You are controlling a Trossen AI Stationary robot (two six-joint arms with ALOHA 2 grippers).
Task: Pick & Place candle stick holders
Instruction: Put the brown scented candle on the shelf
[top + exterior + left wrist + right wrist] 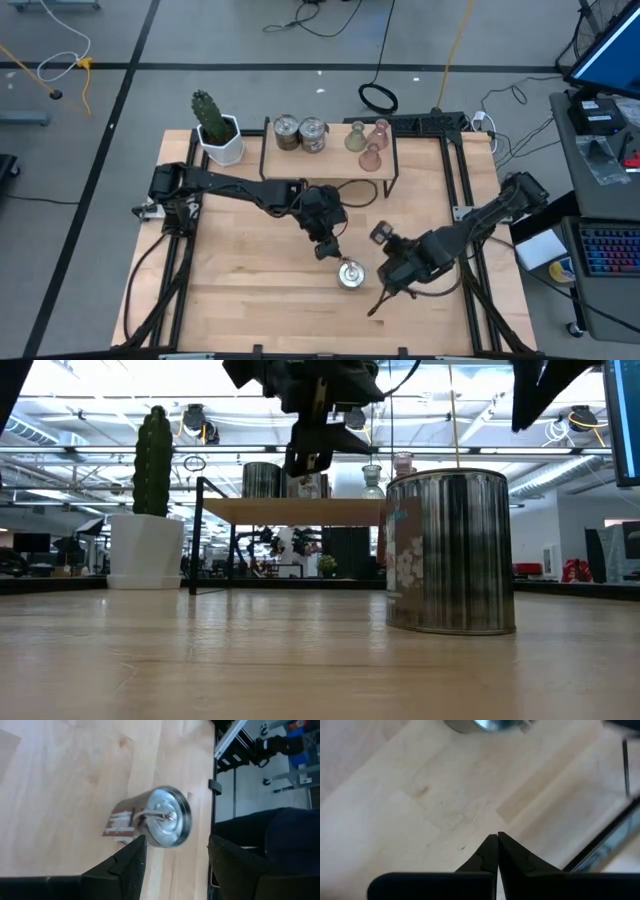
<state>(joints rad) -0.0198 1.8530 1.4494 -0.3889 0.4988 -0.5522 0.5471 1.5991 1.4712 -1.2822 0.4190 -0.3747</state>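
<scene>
Wood table [230, 290], small shelf [330, 165] at back. Silver cup [350, 273] stands well in front of shelf, alone. Left gripper [328, 250] just above cup, fingers spread, holding nothing. Right gripper [378, 303] beside cup, pinched closed, empty. Risk: finger bumps rim, cup tips, rolls.

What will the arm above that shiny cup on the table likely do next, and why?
Probably lower straight down and close. The left claw is open beside and above the silver cup, which stands alone on the table while the other holders sit on the shelf. The right claw is moving nearby, shut.
</scene>
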